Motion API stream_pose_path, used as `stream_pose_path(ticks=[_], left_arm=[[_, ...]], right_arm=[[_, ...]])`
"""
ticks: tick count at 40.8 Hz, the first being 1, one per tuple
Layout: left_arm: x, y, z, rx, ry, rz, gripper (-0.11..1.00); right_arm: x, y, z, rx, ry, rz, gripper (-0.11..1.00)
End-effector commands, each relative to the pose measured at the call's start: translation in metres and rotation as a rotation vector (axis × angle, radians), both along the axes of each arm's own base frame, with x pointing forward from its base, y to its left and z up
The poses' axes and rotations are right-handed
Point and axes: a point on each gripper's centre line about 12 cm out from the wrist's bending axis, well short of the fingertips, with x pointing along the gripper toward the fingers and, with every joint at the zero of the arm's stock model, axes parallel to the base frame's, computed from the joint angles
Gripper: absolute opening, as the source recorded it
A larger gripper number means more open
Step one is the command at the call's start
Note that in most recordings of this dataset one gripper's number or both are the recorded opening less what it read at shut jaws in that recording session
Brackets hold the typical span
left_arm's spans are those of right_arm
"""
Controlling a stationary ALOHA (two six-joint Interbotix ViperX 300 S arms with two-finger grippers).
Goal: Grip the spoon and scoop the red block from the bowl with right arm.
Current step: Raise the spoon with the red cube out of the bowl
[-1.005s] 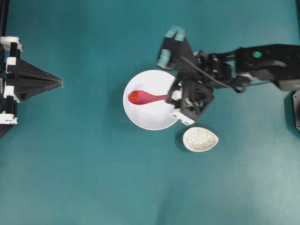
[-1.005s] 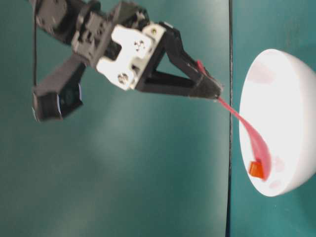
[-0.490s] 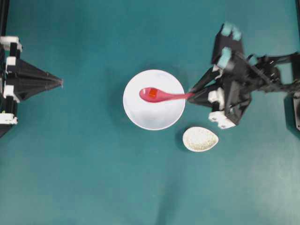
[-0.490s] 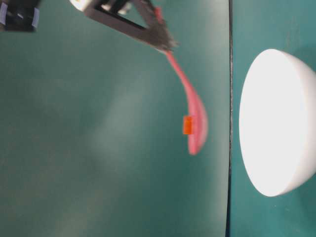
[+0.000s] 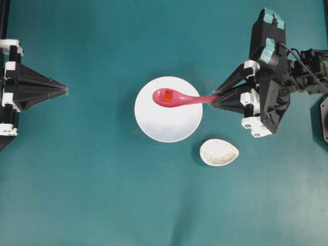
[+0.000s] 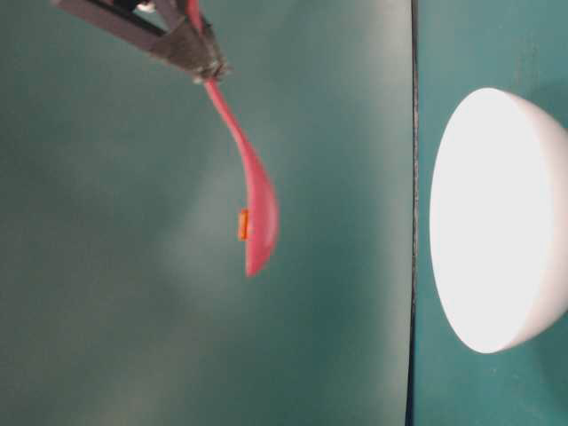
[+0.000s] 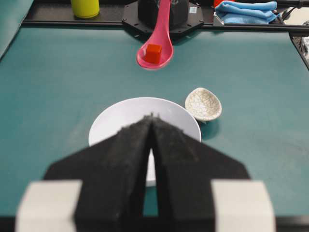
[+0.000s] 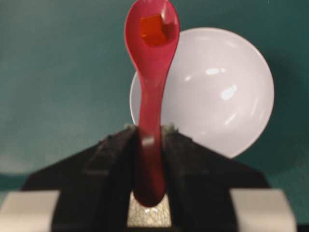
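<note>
Two of my black pointed fingers clamp the straight handle of the glossy pink-red plastic soup spoon [image 5: 179, 98], so my right gripper [image 5: 215, 97] holds it at the handle's end, right of centre in the overhead view. The spoon reaches leftward from my fingertips, its oval scoop hanging above the large round plain white bowl [image 5: 168, 123]. The tiny orange-red cube [image 5: 167, 96] sits in the scoop, lifted clear of the bowl; the table-level view shows spoon and cube in the air, well apart from the bowl's rim. My left gripper [image 5: 65, 90] rests at the left edge, its jaws pressed together on nothing.

Teal matting covers the table [image 5: 92, 195]. A small speckled grey-white teardrop dish [image 5: 219, 152] lies just beside the bowl, lower right. The left wrist view shows a yellow cylinder [image 7: 85, 7] and a blue cloth [image 7: 246, 11] along its top edge.

The spoon shines, curved from the side.
</note>
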Motion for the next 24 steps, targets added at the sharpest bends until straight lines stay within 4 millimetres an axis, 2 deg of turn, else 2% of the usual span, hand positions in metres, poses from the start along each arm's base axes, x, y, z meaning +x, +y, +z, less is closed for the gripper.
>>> stream_pose_path(ticks=[1, 24], left_arm=[[0.002, 0.000, 0.010, 0.001, -0.029, -0.002, 0.00], [0.001, 0.000, 0.011, 0.002, -0.034, -0.002, 0.00]], right_arm=[[0.003, 0.000, 0.019, -0.001, -0.052, 0.000, 0.25], [-0.003, 0.001, 0.029, 0.000, -0.078, 0.000, 0.25]])
